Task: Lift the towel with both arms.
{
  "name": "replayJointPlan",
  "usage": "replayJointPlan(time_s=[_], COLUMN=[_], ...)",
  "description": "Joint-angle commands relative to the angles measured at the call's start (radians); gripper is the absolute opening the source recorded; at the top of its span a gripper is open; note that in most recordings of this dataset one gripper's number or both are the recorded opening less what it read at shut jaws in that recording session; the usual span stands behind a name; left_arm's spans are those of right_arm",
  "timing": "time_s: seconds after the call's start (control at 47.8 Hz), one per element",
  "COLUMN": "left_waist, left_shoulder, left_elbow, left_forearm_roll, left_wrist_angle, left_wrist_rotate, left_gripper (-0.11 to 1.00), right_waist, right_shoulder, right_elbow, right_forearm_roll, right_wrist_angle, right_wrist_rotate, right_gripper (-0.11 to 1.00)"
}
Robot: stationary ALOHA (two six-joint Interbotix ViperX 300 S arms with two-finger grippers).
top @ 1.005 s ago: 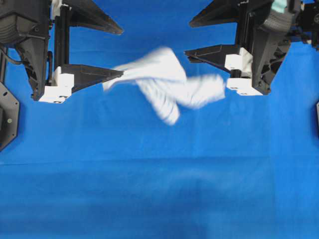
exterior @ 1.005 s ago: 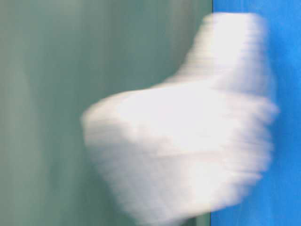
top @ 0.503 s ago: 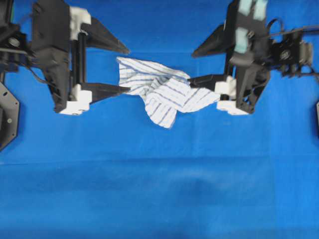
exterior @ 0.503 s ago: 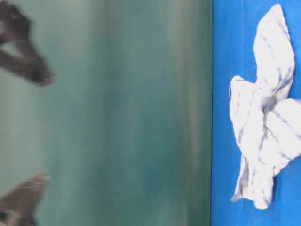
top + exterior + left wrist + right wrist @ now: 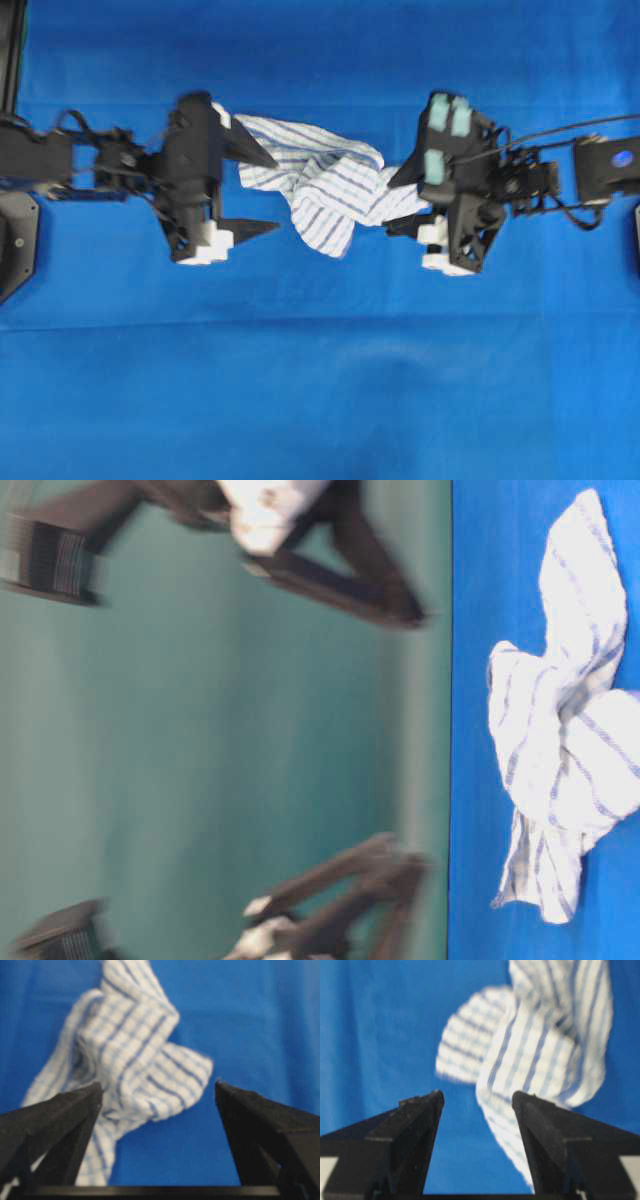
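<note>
Arms close in on the dropped towel

My left gripper (image 5: 262, 192) and right gripper (image 5: 398, 202), both agape and empty, have descended beside the crumpled towel (image 5: 322, 185) now lying on the blue covering (image 5: 320, 380), unlifted.

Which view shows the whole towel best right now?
The overhead exterior view: the whole crumpled towel lies sharp between the open left gripper and right gripper. The table-level view crops its edge; both wrist views show blurred parts only.

Blue table cover (image 5: 320, 400), teal wall (image 5: 220, 740).
</note>
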Motion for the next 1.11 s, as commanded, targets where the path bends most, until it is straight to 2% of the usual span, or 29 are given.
replayJointPlan(time_s=[0.0,0.251,0.398,0.628,0.733,0.796,0.859,0.921,1.026,1.089], left_waist=[-0.005,-0.003,-0.003,-0.002,0.009,0.020,0.028,0.031,0.032,0.031], left_shoulder=[0.071,0.276,0.348,0.379,0.379,0.379,0.379,0.377,0.377,0.377], left_elbow=[-0.008,-0.048,-0.067,-0.078,-0.081,-0.083,-0.083,-0.083,-0.083,-0.083], left_forearm_roll=[-0.003,-0.003,-0.003,-0.005,-0.011,-0.015,-0.014,-0.015,-0.014,-0.015], left_wrist_angle=[-0.060,-0.166,-0.195,-0.212,-0.212,-0.212,-0.212,-0.212,-0.212,-0.212], left_wrist_rotate=[-0.002,-0.002,-0.002,-0.002,-0.005,-0.017,-0.029,-0.032,-0.032,-0.032], left_gripper=[0.89,0.89,0.89,0.87,0.82,0.72,0.56,0.36,0.10,0.03], right_waist=[-0.012,-0.072,-0.087,-0.089,-0.089,-0.089,-0.089,-0.089,-0.089,-0.089], right_shoulder=[0.041,0.176,0.229,0.268,0.268,0.267,0.267,0.268,0.267,0.267], right_elbow=[0.003,0.029,0.031,0.031,0.031,0.029,0.029,0.029,0.031,0.031], right_forearm_roll=[0.002,-0.002,-0.003,-0.003,-0.005,-0.005,-0.003,-0.005,-0.005,-0.005], right_wrist_angle=[-0.037,-0.129,-0.178,-0.190,-0.192,-0.192,-0.192,-0.192,-0.190,-0.192], right_wrist_rotate=[0.002,0.003,0.002,0.002,0.002,0.002,0.002,0.002,0.000,0.002], right_gripper=[0.62,0.62,0.62,0.62,0.61,0.58,0.53,0.40,0.11,0.07])
